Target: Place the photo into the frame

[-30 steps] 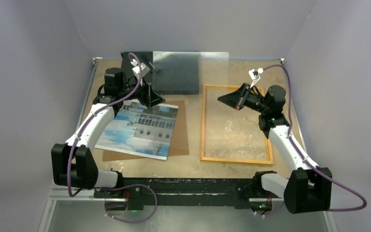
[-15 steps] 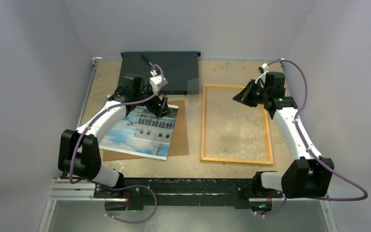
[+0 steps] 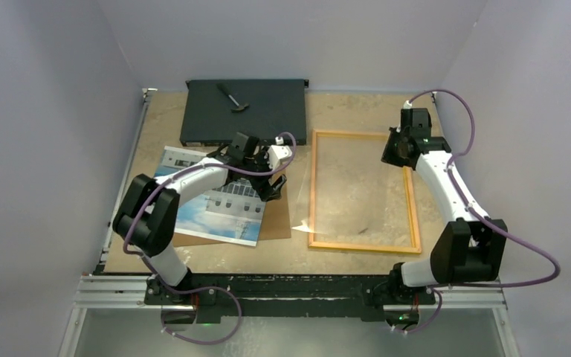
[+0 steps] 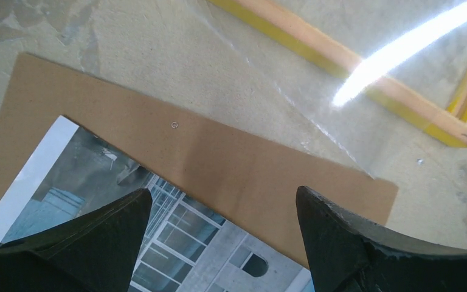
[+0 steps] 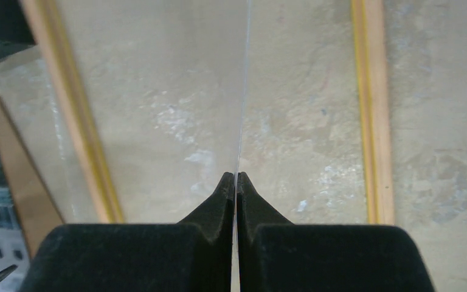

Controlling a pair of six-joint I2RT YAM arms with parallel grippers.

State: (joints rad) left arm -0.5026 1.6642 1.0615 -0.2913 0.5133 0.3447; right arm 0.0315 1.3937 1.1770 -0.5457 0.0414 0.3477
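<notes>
The photo (image 3: 208,201) lies face up on the brown backing board (image 3: 279,216) at the left; it also shows in the left wrist view (image 4: 176,243). The yellow-orange frame (image 3: 364,245) lies flat at the right. My left gripper (image 3: 271,186) is open and empty, low over the photo's right edge and the board (image 4: 219,152). My right gripper (image 3: 394,152) is shut on the clear pane (image 5: 243,91), seen edge-on, over the frame's far right part. The pane slants down across the frame, its low corner glinting (image 3: 305,223).
A flat black box (image 3: 260,111) lies at the back left with a small dark tool (image 3: 232,97) on it. The frame's rails (image 5: 374,91) flank the held pane. Grey walls close in on three sides.
The pane went from standing upright at the back to slanting low over the frame. My left gripper swung right and down over the photo's edge. My right gripper moved right and down.
</notes>
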